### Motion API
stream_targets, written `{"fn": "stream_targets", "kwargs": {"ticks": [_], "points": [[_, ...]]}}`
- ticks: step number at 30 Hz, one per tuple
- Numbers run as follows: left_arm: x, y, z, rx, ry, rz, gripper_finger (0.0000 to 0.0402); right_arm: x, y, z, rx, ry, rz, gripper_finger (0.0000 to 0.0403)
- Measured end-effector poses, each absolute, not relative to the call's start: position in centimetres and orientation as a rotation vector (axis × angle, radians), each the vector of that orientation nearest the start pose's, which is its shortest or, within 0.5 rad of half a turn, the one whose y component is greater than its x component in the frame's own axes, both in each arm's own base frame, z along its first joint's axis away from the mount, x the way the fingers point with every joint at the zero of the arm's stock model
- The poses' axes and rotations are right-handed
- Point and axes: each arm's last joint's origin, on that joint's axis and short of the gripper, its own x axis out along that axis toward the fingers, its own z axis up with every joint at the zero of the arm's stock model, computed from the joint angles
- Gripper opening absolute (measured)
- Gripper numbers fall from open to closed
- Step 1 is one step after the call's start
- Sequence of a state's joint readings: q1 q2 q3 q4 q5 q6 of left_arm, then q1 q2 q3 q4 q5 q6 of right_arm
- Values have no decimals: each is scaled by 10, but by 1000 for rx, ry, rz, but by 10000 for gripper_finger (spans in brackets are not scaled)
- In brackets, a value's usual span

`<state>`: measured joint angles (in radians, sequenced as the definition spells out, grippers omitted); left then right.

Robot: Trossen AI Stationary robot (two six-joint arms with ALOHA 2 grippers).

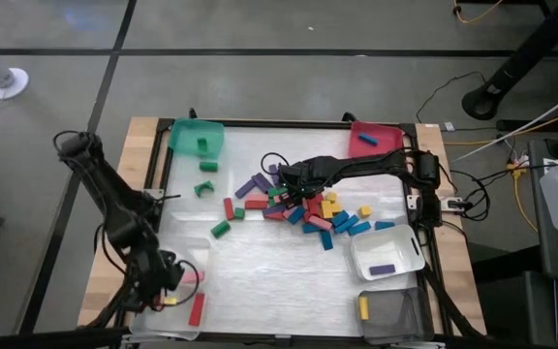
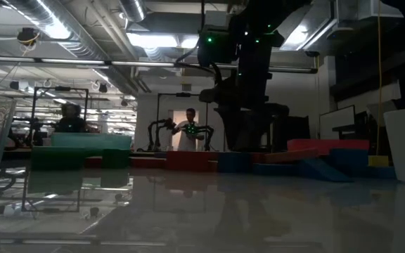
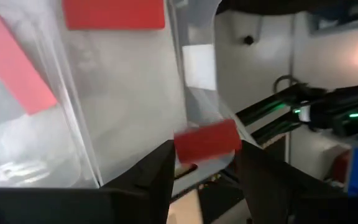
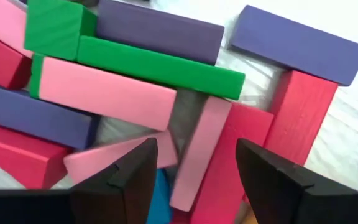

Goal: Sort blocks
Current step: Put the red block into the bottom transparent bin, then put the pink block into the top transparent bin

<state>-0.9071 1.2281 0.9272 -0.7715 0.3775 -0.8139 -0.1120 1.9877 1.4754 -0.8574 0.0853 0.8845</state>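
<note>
Blocks in several colours lie heaped at the table's middle (image 1: 303, 206). My right gripper (image 1: 287, 182) hangs open just above the heap. In its wrist view its fingers (image 4: 132, 177) stand on either side of a pink bar (image 4: 199, 149) lying among red, green and purple blocks. At the near left corner my left gripper (image 1: 168, 281) is over a clear bin (image 1: 190, 260), shut on a red block (image 3: 207, 140). A red block lies in that bin, and a pink one in the clear bin next to it. My left gripper pinches the red block by its two long sides (image 3: 180, 144) between the two fingertips (image 3: 163, 165). The fingers slant down from above. The block is lifted clear, a little tilted, over the clear bin's rim (image 3: 194, 102).
A green bin (image 1: 197, 136) with a green block stands far left and a red bin (image 1: 371, 138) far right. A white bin (image 1: 387, 257) holds a purple block, and a grey bin (image 1: 387, 312) a yellow one. Loose green blocks (image 1: 219, 229) lie left of the heap. A person (image 2: 190, 130) stands far behind the table.
</note>
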Motion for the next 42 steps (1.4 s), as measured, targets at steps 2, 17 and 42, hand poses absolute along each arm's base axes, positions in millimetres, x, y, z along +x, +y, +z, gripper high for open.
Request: {"fn": "stream_targets", "kwargs": {"ticks": [2, 17, 42], "points": [[134, -192, 245, -307, 1503, -610, 151, 386, -46, 182, 754, 1203, -759, 216], [127, -195, 242, -377, 1590, -497, 143, 392, -46, 159, 753, 1265, -770, 198], [92, -116, 292, -365, 1109, -100, 138, 422, -40, 243, 693, 1138, -624, 48]]}}
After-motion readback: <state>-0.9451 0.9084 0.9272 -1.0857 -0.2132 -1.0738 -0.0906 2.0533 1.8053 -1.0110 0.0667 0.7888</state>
